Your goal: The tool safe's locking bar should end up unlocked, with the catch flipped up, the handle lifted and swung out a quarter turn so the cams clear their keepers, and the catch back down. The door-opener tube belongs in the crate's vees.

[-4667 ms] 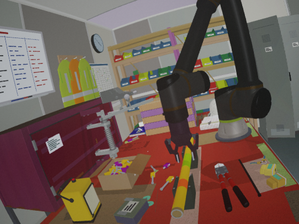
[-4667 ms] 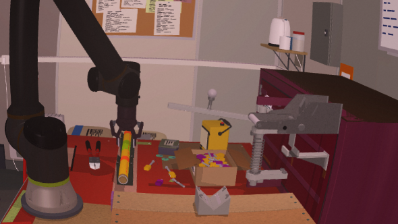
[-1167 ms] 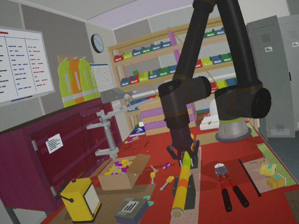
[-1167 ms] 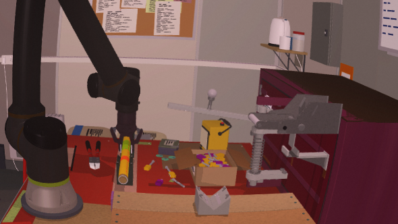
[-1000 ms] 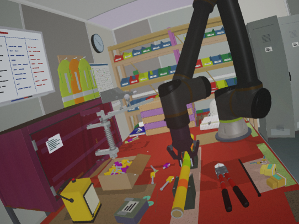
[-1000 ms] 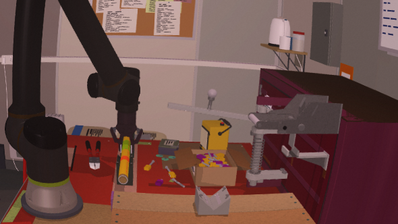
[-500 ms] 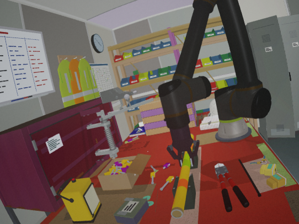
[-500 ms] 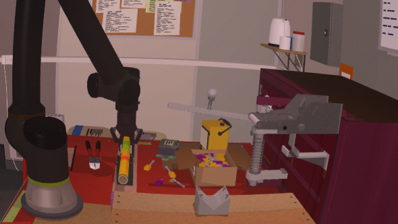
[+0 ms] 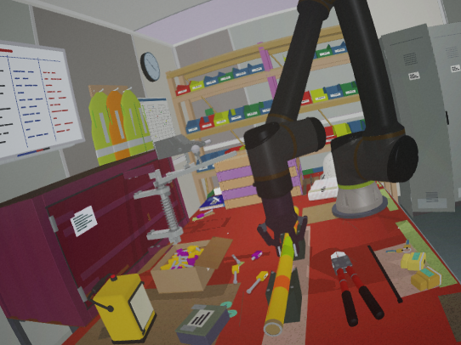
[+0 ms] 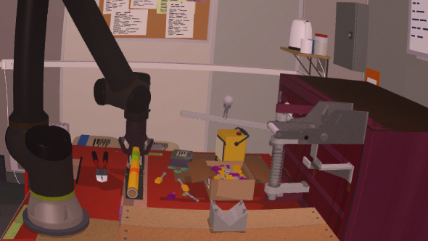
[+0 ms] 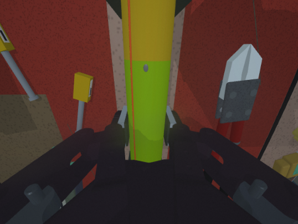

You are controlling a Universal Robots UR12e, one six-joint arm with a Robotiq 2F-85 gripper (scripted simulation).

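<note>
The door-opener tube (image 9: 281,282) (image 10: 133,170) (image 11: 146,80), banded yellow, orange and green, lies lengthwise on a dark cradle on the red bench. My gripper (image 9: 284,240) (image 10: 135,148) (image 11: 146,130) is at its green far end, with a finger closed against each side of the tube. The maroon tool safe (image 9: 81,221) (image 10: 366,152) stands at the bench's edge, its grey locking bar and spring (image 9: 168,204) (image 10: 281,159) on the door and the long handle (image 10: 225,118) swung outward. A grey vee block (image 10: 227,217) sits on the wooden crate in the foreground.
Shelves of coloured bins (image 9: 263,106) stand behind the bench. An open cardboard box (image 9: 191,263) (image 10: 226,178), a yellow case (image 9: 123,306) (image 10: 231,143), red-handled bolt cutters (image 9: 355,284) (image 11: 238,94), small yellow-headed tools (image 11: 83,91) and a dark rod (image 9: 385,272) lie around the tube.
</note>
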